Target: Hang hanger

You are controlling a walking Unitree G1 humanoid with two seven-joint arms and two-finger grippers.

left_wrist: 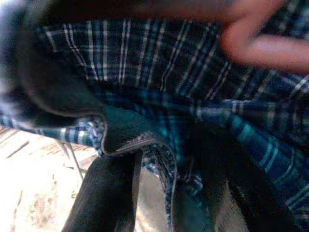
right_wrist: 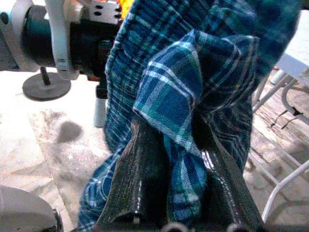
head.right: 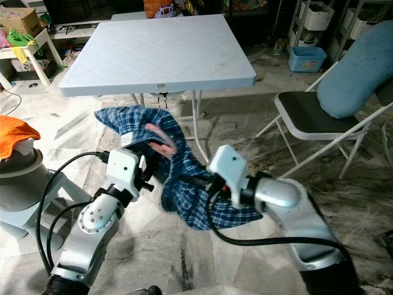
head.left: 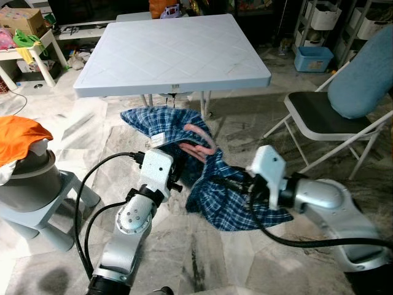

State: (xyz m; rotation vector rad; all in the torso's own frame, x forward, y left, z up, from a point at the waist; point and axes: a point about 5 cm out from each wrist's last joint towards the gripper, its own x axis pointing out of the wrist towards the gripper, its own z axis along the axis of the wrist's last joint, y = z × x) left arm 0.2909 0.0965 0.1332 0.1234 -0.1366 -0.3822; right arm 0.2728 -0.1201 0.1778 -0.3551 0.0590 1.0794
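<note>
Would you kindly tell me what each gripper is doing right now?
Left gripper: shut on the plaid shirt.
Right gripper: shut on the same plaid shirt.

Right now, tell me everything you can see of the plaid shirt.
The plaid shirt is blue, teal and white checked woven cloth, crumpled and held up above the marble floor in front of the folding table. The left gripper holds its upper part; the right gripper is shut on a fold. A pink hanger sits inside its collar area.
</note>
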